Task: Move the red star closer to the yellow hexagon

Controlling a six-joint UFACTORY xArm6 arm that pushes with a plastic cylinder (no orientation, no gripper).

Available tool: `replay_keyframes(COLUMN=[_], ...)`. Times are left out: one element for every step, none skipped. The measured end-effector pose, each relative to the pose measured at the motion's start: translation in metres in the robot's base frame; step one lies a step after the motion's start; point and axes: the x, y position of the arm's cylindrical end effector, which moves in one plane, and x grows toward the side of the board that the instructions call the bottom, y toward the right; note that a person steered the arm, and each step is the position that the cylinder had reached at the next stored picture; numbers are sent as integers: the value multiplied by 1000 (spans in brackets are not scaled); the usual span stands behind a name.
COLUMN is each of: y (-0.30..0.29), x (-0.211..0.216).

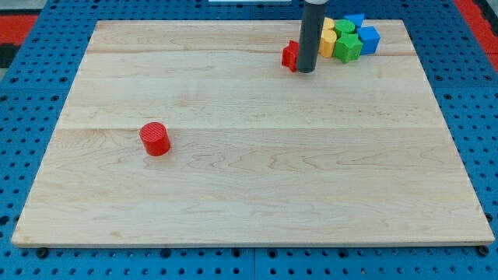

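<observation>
Red star (290,55) sits at the far edge, touching our tip's (306,71) right side; the rod grips nothing. Yellow hexagon (327,39) lies just left. Pushing from here could shove the star away rightward.

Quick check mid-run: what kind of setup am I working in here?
Most likely a lab tabletop rig for block pushing, not a home or shop floor. A bare wooden board lies on a blue perforated base, with small coloured blocks such as the red cylinder, and my tip beside the red star.
</observation>
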Motion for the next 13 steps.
replay_keyframes(y=[-24,-39,-50,-32,-13,-13,-17,-17,-17,-16,-15,-11,-5], x=[-7,0,-6,-25,-35,-35,-43,-58,-61,-61,-61,-61,-61])
